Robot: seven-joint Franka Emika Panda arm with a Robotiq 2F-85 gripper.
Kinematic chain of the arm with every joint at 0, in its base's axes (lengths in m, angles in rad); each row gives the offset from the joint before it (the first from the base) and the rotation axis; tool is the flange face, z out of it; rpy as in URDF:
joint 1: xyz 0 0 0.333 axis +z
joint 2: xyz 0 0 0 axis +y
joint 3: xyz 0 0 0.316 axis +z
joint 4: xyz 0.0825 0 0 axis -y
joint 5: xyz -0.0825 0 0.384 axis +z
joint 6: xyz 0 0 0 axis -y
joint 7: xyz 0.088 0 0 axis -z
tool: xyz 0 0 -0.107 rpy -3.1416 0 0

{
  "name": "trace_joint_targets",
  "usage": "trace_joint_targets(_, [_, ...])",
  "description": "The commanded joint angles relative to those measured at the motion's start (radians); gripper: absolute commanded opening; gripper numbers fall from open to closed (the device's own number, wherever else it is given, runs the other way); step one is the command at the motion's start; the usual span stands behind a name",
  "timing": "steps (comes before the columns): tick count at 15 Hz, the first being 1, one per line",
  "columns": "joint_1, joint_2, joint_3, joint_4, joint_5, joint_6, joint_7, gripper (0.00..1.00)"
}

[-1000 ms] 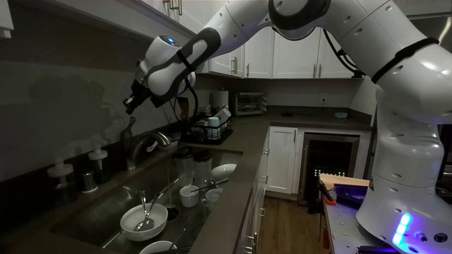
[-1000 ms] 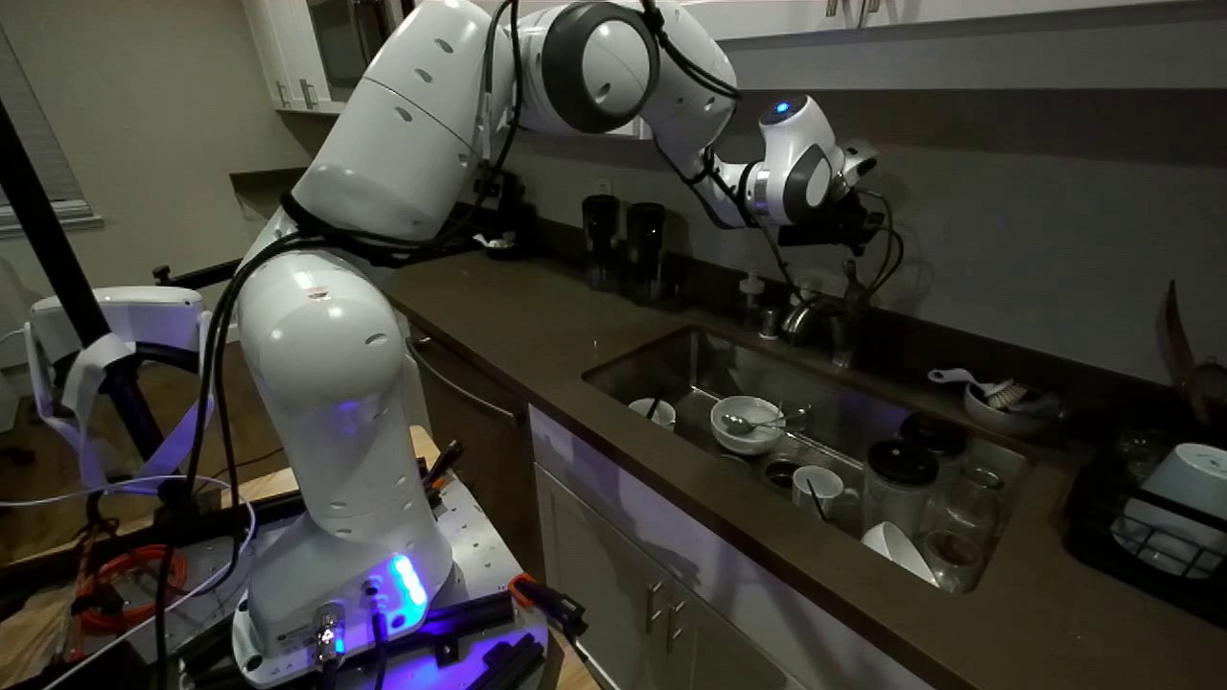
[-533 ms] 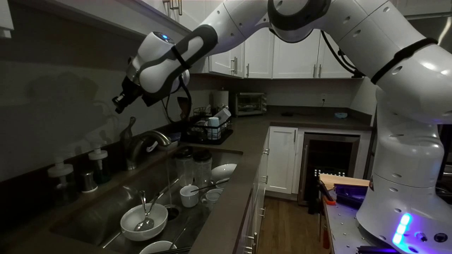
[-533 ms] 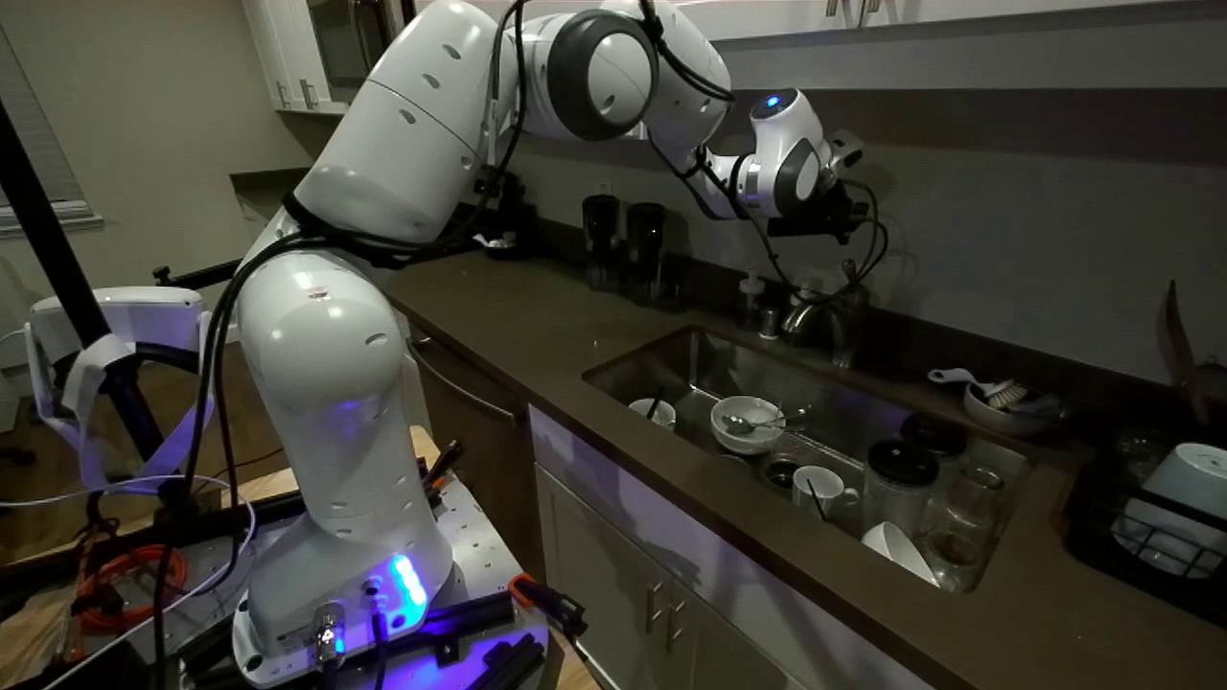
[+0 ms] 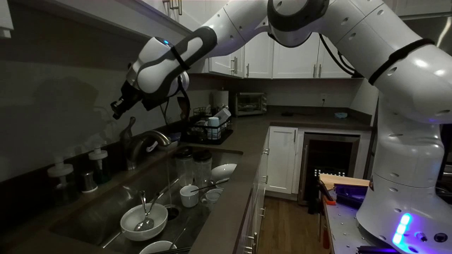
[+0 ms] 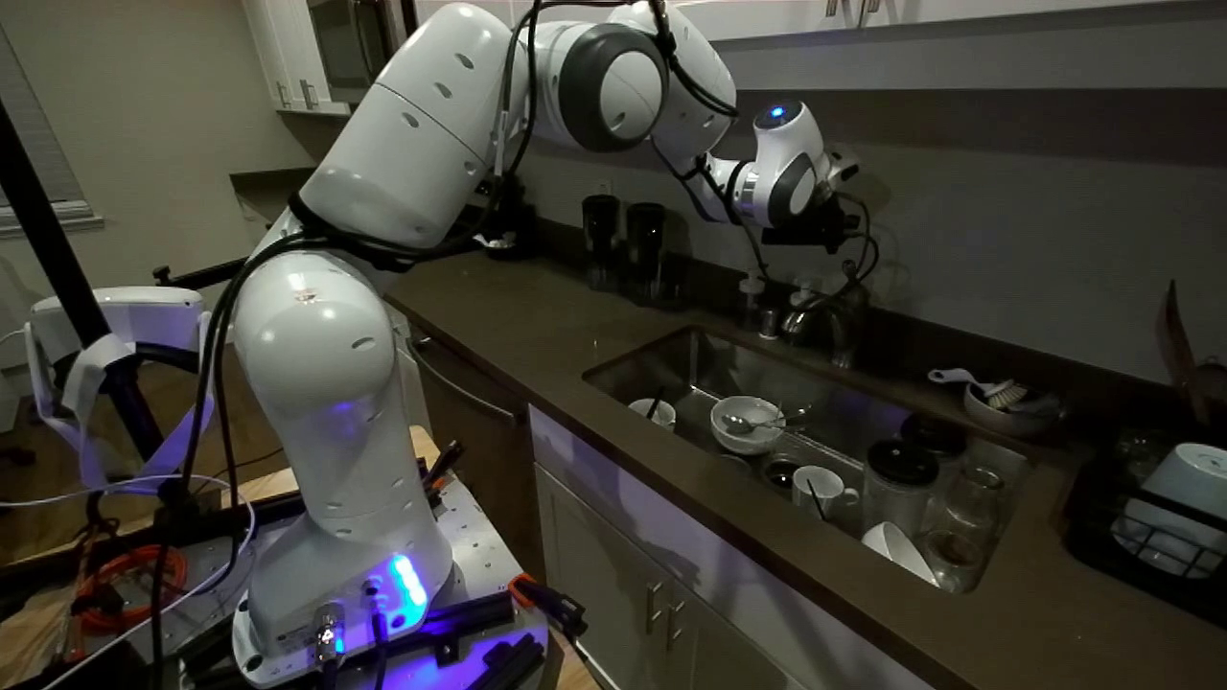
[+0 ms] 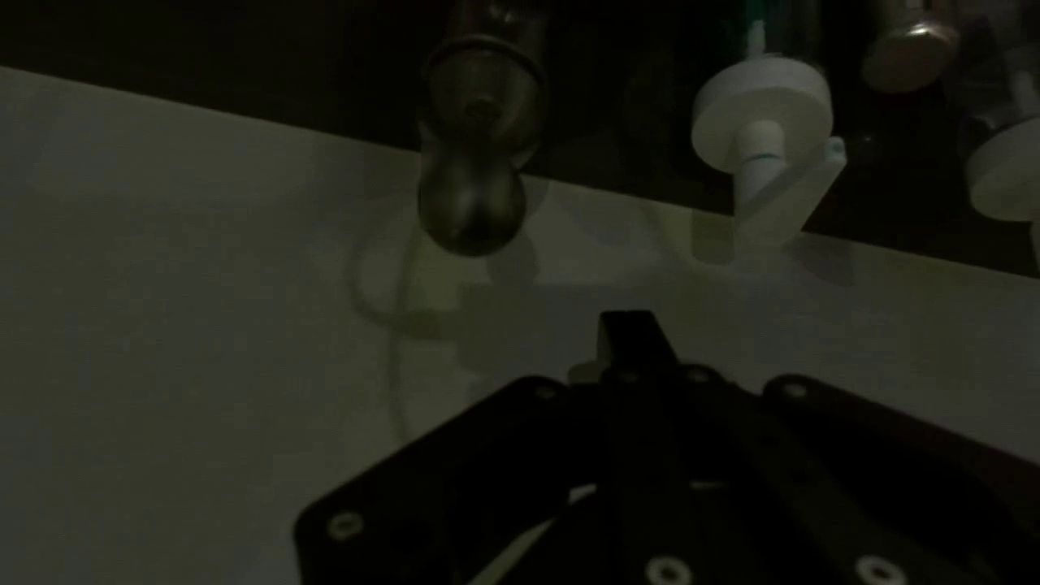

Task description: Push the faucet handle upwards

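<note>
From the left in an exterior view, two white-capped pump bottles (image 5: 98, 155) stand along the counter's (image 5: 227, 213) back edge, behind the sink's (image 5: 106, 201) rim. Up and to the right of them hangs the gripper (image 5: 117, 108); over the last second it has moved toward the pump bottles, following the counter's back edge, and in the latest half second it has dipped slightly. The wrist view is dark, but the fingers (image 7: 638, 345) appear closed against each other, with nothing held. Just right of them and lower, the faucet handle (image 5: 129, 126) stands up at the counter's back edge; it has not changed pose, and a gap shows between it and the fingers. Farther right the spout (image 5: 155, 134) curves out over the sink's back edge, and the dish rack (image 5: 216, 141) sits just beyond the sink's far edge. So the push has likely not begun: the dip seems to bring the fingers toward the faucet handle's height on its bottle side, and they probably need to go lower and across to lift it from beneath.
</note>
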Motion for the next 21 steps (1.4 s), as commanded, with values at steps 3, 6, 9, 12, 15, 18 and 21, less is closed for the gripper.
trace_joint_targets(3, [-0.016,-0.022,0.015,-0.042,0.044,-0.023,-0.048,0.00])
trace_joint_targets(6, [-0.002,-0.032,-0.009,-0.068,0.036,-0.016,-0.030,0.00])
trace_joint_targets(9, [0.008,-0.044,-0.029,-0.102,0.031,-0.001,-0.019,0.00])
trace_joint_targets(12, [0.019,-0.058,-0.050,-0.137,0.027,0.017,-0.006,0.00])
trace_joint_targets(15, [0.027,-0.075,-0.071,-0.174,0.024,0.035,0.004,0.00])
trace_joint_targets(18, [0.044,-0.085,-0.103,-0.199,0.018,0.057,0.018,0.00])
trace_joint_targets(21, [0.083,-0.084,-0.162,-0.201,0.007,0.081,0.048,0.00])
